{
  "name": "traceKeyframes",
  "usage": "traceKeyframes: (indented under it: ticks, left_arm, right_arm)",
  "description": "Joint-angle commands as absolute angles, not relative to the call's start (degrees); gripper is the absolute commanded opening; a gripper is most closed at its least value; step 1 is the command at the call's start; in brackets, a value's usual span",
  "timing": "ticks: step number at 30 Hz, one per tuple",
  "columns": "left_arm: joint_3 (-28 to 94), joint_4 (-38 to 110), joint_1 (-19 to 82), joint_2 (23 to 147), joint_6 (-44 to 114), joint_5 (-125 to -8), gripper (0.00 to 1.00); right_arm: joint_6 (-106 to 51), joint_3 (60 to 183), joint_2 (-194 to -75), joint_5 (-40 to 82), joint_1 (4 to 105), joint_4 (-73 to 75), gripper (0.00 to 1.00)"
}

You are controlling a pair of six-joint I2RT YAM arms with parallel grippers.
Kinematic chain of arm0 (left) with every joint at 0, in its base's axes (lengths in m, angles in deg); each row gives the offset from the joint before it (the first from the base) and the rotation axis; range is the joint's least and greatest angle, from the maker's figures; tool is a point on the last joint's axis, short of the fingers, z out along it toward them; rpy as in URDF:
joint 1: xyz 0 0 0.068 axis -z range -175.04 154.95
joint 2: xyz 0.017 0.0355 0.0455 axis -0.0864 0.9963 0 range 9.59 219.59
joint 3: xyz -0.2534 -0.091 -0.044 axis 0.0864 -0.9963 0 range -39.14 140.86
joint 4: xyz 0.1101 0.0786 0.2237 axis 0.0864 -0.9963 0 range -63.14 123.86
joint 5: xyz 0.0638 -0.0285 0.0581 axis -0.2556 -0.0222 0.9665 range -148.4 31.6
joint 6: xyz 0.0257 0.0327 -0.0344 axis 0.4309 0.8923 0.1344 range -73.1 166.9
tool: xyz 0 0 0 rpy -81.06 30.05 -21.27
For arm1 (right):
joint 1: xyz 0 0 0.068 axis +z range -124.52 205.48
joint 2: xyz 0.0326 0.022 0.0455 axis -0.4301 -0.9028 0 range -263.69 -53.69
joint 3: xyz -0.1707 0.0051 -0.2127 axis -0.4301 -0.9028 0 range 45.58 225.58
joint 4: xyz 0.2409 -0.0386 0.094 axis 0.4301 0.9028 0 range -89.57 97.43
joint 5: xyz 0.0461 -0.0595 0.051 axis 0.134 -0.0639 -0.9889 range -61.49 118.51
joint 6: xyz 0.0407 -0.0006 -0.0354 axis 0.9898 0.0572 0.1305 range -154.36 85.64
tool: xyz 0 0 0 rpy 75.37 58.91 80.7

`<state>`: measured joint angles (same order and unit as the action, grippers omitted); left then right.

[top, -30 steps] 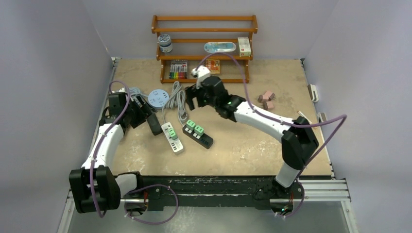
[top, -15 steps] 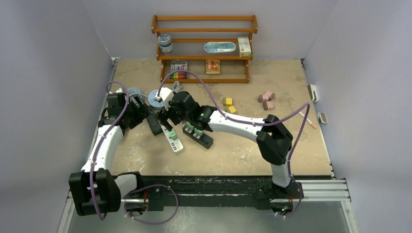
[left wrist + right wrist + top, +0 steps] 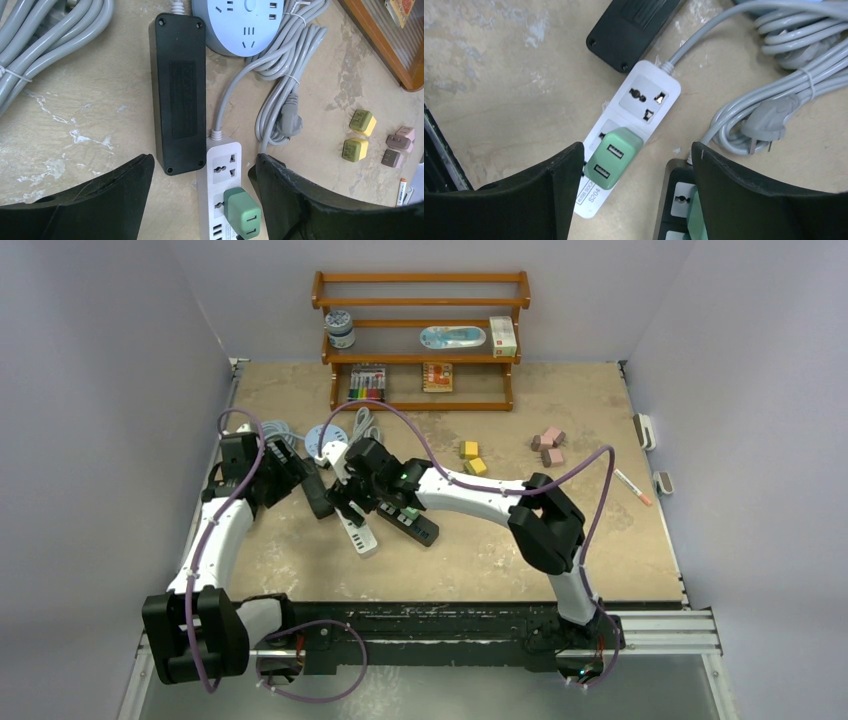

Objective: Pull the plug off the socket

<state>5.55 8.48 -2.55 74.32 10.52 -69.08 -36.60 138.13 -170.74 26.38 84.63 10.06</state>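
Plug [image 3: 613,156], green and squat, sits in the second socket from the cord end of the white power strip [image 3: 649,100], at mid-left of the table. The right gripper [image 3: 636,150] hangs directly over it, jaws wide and holding nothing. The plug lies between the fingers, off-centre, and the strip's long axis slants across the gap. The left gripper [image 3: 204,160], likewise wide and empty, hovers just left, by the black strip [image 3: 180,85]. The right arm looks nearer for the pull.
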Motion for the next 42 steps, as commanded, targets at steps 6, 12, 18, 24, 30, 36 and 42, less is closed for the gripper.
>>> traceKeyframes:
  ticks: [6, 12, 18, 24, 30, 36, 42]
  left_arm:
    - [4.71, 10.45, -3.02, 74.98, 10.56, -69.92, 0.74]
    - [4.49, 9.7, -3.06, 74.76, 10.87, -69.57, 0.74]
    - [4.41, 10.66, -3.12, 76.03, 10.07, -70.17, 0.74]
    - [2.39, 14.16, -2.99, 76.72, 7.27, -73.42, 0.74]
    - [-0.51, 18.48, -2.33, 75.52, 3.09, -76.06, 0.74]
    - [-1.03, 22.58, 4.28, 75.87, 0.11, -74.5, 0.74]
    - [-1.45, 26.9, 8.71, 78.68, -3.42, -73.39, 0.74]
  right_arm:
    - [-36.98, 139.52, -171.57, 20.76, 85.04, 14.14, 0.76]
    - [-37.34, 141.72, -174.04, 18.65, 84.99, 16.99, 0.75]
    - [-36.93, 141.62, -174.85, 16.84, 85.03, 19.69, 0.55]
    - [-36.06, 142.08, -174.24, 16.22, 84.76, 18.53, 0.0]
    - [-33.07, 142.08, -170.93, 13.73, 81.39, 13.72, 0.0]
    - [-28.99, 141.66, -167.18, 11.07, 77.43, 6.62, 0.0]
    - [-28.25, 143.89, -167.1, 8.33, 76.19, 6.09, 0.0]
